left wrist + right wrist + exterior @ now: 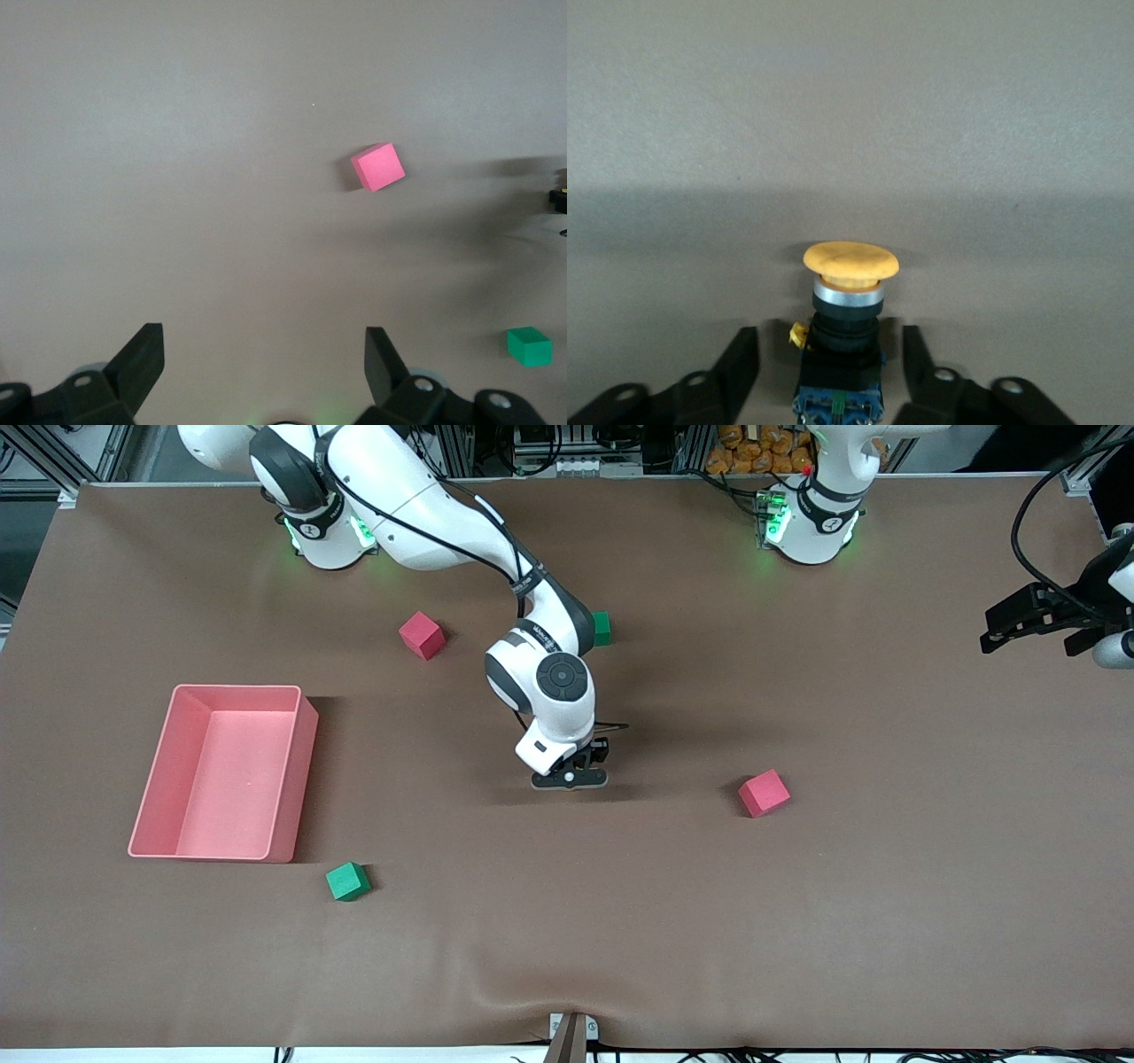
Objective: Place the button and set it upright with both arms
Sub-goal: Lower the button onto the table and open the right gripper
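Toward the right arm's end, bare pink tray [306, 775]; right tool [831, 359] parted around button [849, 305]; left tool [261, 359] apart.

The button [849, 305] lies on its side on the table [886, 903] between the right pincer's [833, 359] fingers.

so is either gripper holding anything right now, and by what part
Nothing is clearly held. The right gripper has its open fingers on either side of the button's dark body, with gaps showing. The left gripper is open and empty.
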You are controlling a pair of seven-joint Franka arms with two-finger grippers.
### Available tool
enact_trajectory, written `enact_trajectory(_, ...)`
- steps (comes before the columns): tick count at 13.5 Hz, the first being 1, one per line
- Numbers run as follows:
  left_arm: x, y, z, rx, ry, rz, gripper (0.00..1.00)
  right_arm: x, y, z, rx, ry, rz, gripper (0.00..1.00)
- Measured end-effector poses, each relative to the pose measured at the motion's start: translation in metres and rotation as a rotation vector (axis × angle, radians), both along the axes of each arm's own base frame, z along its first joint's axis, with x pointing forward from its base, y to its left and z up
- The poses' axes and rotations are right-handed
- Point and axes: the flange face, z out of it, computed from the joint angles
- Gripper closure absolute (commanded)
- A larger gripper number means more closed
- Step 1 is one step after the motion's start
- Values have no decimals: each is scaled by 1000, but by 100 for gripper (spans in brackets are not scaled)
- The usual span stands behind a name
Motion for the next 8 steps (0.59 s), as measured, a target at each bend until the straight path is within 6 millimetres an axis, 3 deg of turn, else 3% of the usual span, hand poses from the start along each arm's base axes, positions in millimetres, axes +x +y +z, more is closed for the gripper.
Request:
enact_trajectory(2,0,0,0,0,1,0,0,11,-3,18,3,-16,-11,0)
enact_trajectory(4,0,0,0,0,2,-1,0,29,-18,54,-10,-19,-43,0)
enact_trajectory(6,0,-4,0,0,3,-6,0,67,-58,118,25,-60,-110,0)
enact_trajectory(8,-1,-8,-1,-13,8,-13,0,98,-122,178,12,-51,-119,0)
